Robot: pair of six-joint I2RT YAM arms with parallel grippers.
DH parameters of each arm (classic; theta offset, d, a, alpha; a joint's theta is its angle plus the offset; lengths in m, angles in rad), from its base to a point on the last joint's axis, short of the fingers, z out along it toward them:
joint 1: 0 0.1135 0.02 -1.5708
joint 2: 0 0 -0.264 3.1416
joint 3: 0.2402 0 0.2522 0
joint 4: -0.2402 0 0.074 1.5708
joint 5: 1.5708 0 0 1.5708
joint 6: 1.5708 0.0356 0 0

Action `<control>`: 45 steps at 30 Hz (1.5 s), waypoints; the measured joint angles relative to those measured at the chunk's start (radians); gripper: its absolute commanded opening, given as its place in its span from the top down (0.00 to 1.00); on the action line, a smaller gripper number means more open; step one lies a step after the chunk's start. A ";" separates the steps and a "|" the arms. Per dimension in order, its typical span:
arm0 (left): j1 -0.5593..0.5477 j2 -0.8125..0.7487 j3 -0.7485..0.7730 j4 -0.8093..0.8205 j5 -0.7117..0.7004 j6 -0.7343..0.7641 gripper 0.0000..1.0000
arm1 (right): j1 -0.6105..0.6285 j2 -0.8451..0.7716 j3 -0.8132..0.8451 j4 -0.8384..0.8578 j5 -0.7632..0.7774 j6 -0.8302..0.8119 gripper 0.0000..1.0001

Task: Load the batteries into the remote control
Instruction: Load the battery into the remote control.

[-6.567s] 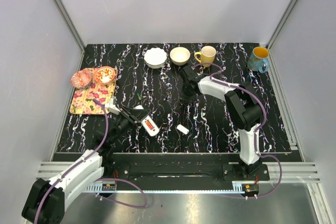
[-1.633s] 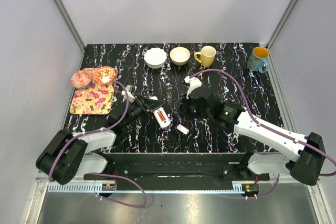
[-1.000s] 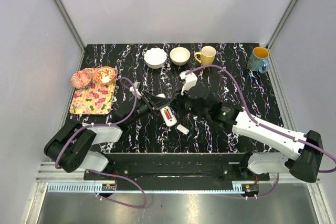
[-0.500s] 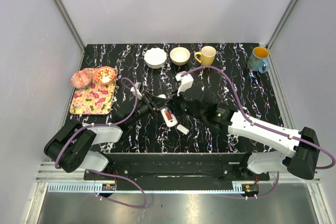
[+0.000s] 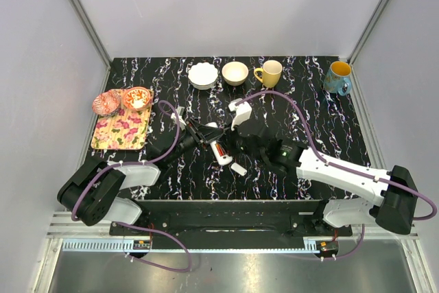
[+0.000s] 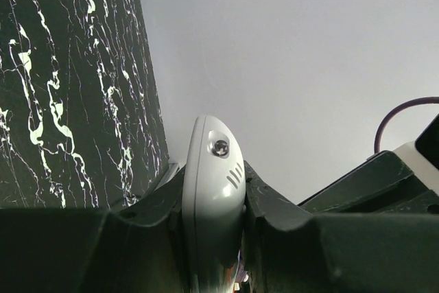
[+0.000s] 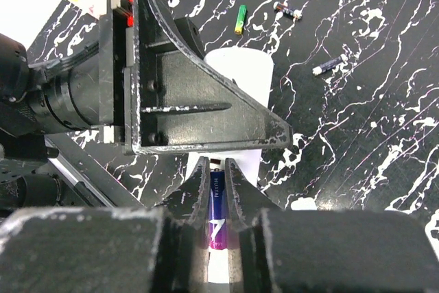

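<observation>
Right gripper [image 7: 217,169] nearer remote control [image 5: 219,152], pinching battery [image 7: 216,217] (left gripper [image 6: 212,191] holds it)

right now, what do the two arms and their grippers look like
The left arm and right arm have white shells over black joints, each trailing a purple cable. The left gripper and right gripper are black, with wedge-shaped, scuffed fingers.

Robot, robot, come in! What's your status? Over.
Left gripper shut on remote control. Right gripper shut on purple battery, above it. Three loose batteries on table. Nothing blocking.
</observation>
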State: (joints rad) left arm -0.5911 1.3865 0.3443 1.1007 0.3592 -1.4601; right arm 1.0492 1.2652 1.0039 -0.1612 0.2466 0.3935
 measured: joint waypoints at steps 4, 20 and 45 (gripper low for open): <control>-0.001 0.000 0.003 0.000 0.000 0.000 1.00 | 0.009 -0.003 -0.016 0.009 0.005 0.008 1.00; -0.011 0.000 0.003 0.014 -0.008 -0.017 1.00 | 0.034 -0.030 -0.050 0.078 0.073 0.016 1.00; -0.021 0.000 0.003 0.013 -0.022 -0.025 1.00 | 0.044 -0.067 -0.103 0.089 0.109 0.095 0.91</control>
State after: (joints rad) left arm -0.6117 1.3869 0.3477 1.1141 0.3370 -1.4853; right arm 1.0931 1.1984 0.9005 -0.0719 0.3557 0.4889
